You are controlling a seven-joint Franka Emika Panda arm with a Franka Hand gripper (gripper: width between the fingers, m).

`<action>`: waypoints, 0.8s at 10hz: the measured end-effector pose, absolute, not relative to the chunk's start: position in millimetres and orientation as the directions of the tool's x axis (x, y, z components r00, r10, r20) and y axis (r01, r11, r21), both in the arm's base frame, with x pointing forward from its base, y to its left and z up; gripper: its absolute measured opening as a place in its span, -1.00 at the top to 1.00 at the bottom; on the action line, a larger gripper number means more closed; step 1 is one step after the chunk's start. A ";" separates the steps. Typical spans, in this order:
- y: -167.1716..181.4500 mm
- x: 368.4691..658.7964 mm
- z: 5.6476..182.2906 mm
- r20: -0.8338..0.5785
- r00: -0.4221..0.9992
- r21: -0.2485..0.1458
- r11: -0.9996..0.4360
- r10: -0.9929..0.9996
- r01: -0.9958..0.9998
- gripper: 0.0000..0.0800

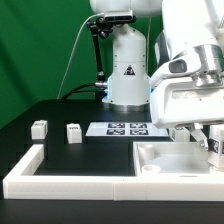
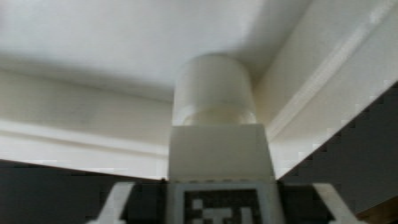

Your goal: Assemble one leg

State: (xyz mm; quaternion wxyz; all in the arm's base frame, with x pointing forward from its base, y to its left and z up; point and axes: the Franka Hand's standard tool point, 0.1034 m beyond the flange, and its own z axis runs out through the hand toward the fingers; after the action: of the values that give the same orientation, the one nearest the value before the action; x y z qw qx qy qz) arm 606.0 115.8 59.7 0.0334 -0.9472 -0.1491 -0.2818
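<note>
My gripper (image 1: 209, 138) is at the exterior view's right, low over the big white tray-like part (image 1: 160, 158). It is shut on a leg (image 1: 213, 146). In the wrist view the leg (image 2: 219, 150) sits between my fingers (image 2: 125, 200), tagged face toward the camera. Its round peg points at an inner corner of the tray (image 2: 107, 50). I cannot tell whether the peg touches the tray. Two more legs (image 1: 38, 128) (image 1: 73, 131) lie on the black table at the exterior view's left.
The marker board (image 1: 125, 128) lies in the middle in front of the robot base (image 1: 127, 75). The long white L-shaped border wall (image 1: 70, 180) runs along the front and left edge. A green backdrop stands behind.
</note>
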 end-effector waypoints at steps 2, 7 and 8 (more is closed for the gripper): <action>115.8 606.0 59.3 0.542 0.798 0.020 -0.953 0.264 0.302 0.08; 115.8 606.0 59.3 0.542 0.798 0.020 -0.953 0.264 0.302 -0.61; 115.8 606.0 59.3 0.542 0.798 0.020 -0.953 0.264 0.302 -0.62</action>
State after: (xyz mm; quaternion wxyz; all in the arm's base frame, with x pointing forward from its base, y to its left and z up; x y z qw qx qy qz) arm 606.0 115.8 59.3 0.0337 -0.9476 -0.1491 -0.2805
